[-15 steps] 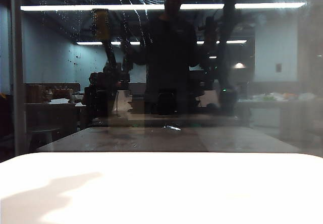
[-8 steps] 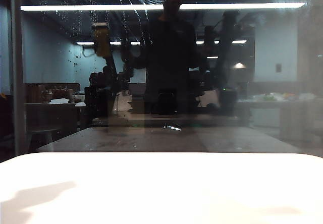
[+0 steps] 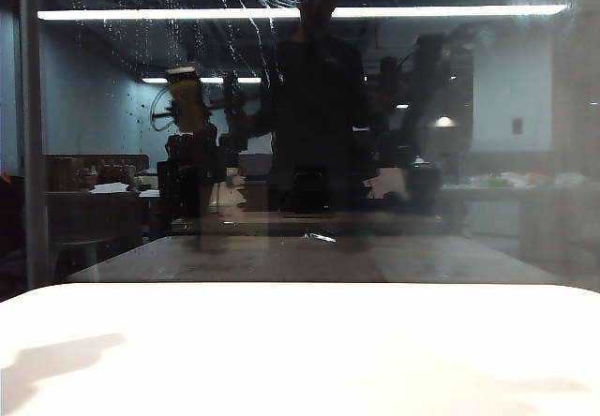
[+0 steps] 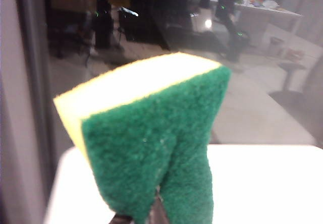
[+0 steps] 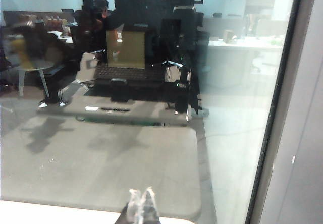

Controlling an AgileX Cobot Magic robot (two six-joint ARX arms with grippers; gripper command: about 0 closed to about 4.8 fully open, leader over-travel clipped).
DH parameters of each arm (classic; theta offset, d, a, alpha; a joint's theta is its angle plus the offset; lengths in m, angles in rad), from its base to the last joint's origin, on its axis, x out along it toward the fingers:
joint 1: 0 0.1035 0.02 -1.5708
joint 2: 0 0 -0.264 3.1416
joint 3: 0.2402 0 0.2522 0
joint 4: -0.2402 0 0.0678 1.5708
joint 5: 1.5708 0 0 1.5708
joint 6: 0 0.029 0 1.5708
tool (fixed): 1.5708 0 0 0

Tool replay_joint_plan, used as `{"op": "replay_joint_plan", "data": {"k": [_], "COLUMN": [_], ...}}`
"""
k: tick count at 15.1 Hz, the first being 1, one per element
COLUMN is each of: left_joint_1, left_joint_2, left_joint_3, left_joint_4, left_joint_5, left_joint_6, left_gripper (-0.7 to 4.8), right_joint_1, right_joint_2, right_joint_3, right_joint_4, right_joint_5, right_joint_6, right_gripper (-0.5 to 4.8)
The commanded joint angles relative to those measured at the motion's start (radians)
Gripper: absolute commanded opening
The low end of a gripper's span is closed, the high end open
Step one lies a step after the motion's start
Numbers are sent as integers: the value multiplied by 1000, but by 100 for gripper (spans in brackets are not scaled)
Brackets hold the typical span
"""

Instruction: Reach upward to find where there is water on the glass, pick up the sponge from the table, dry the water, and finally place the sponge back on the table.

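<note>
My left gripper [image 4: 156,213] is shut on the sponge [image 4: 151,143], a yellow foam block with a green scouring face. It holds the sponge up over the white table [image 4: 267,183], close in front of the glass [image 4: 252,98]; the sponge hides most of the fingers. My right gripper [image 5: 142,200] is shut with nothing in it, above the table [image 5: 45,215] near the glass [image 5: 151,148]. In the exterior view neither arm shows directly, only dim mirror images in the glass [image 3: 525,154]. Water [image 3: 178,34] dots and streaks the top of the pane. The table [image 3: 300,360] lies below.
A grey vertical frame strip [image 3: 33,135] bounds the pane on the left, and another strip [image 5: 295,133] shows in the right wrist view. Bright light bars, a standing person and a cluttered room are mirrored in the glass. An arm's shadow [image 3: 56,360] falls on the table's left.
The dim yellow mirror image of the sponge has sunk down the glass, away from the wet top. The right arm's mirror image has dropped too. The shadow on the table has shrunk leftward.
</note>
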Motion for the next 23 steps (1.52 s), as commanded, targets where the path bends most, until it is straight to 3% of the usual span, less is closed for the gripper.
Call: {"op": "replay_joint_plan", "data": {"k": [1,6,8,10,14,15,18,20,22,23], "left_joint_1": [0,0,0,-1,-1,-1,-1,-1,-1,-1], "left_joint_2": [6,64,185,393,621,634,620,606,566,517], "left_joint_3": [-111,-177,-177,-176,-174,-173,-172,-172,-172,-172], "left_joint_4": [19,3,22,93,166,181,215,220,218,210], "left_joint_5": [236,275,293,347,360,360,359,333,304,257], "left_joint_6": [-188,-327,-332,-332,-287,-275,-267,-260,-259,-235], "left_gripper": [-6,-6,-3,176,284,288,285,144,120,53], "right_joint_1": [2,2,2,2,2,2,2,2,2,2], "right_joint_2": [1,1,1,1,1,1,1,1,1,1], "right_joint_3": [4,4,4,4,4,4,4,4,4,4], "right_joint_4": [36,45,45,43,43,43,43,43,42,42], "right_joint_5": [2,2,2,-1,-2,-2,-1,-1,-1,-1], "right_joint_6": [4,4,4,4,4,4,4,4,4,4], "right_gripper": [-5,-5,-5,-5,-5,-5,-5,-5,-5,-5]}}
